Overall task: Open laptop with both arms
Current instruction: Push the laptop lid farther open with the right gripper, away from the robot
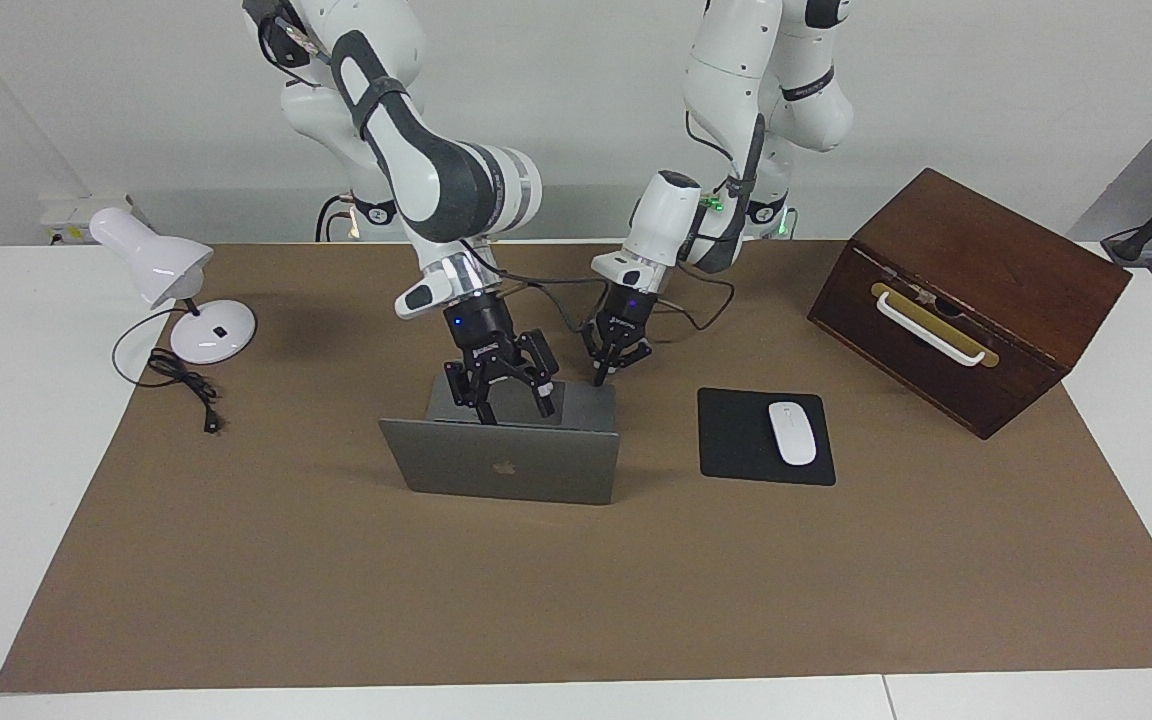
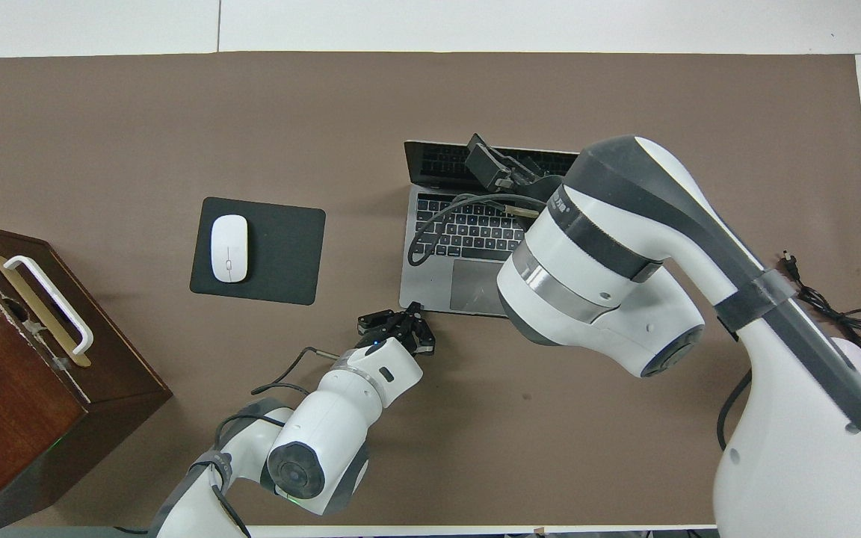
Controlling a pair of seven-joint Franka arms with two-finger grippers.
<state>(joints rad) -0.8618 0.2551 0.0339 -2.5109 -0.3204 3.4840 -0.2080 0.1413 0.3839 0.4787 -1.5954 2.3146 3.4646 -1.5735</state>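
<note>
The silver-grey laptop (image 1: 506,465) stands open on the brown mat, lid about upright, apple logo facing away from the robots. Its black keyboard and trackpad show in the overhead view (image 2: 468,224). My right gripper (image 1: 514,408) is at the lid's top edge, fingers spread apart along it; in the overhead view it (image 2: 494,166) lies over the screen's top. My left gripper (image 1: 604,375) is low at the base's corner nearest the robots, toward the left arm's end; it also shows in the overhead view (image 2: 400,323), just off the trackpad corner.
A black mousepad (image 1: 736,440) with a white mouse (image 1: 792,432) lies beside the laptop toward the left arm's end. A brown wooden box (image 1: 966,290) with a white handle stands farther that way. A white lamp (image 1: 161,265) and its cable (image 1: 181,385) are at the right arm's end.
</note>
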